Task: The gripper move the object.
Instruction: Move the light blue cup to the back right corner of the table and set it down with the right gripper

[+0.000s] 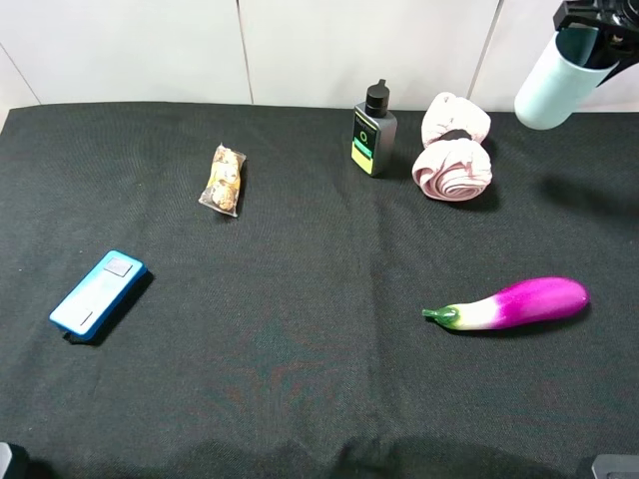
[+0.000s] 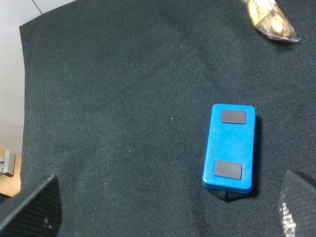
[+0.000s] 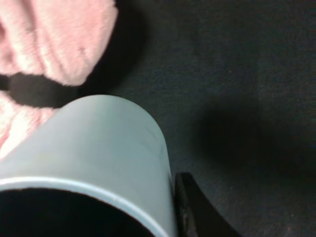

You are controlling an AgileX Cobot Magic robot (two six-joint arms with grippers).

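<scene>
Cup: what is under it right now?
The right gripper holds the cup tilted in the air. Below it only black cloth and a shadow show; the towel lies beside. In the wrist view the cup covers some cloth.

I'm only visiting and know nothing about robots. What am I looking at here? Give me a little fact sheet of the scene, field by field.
Surface: table covered in black cloth
Held item: pale blue-green cup, lifted off the table, tilted
Holder: right gripper, closed on the cup's rim, far right corner
Other arm: left gripper, open and empty, blue case below it
Lying on cloth: snack packet, bottle, pink cloth roll, eggplant
</scene>
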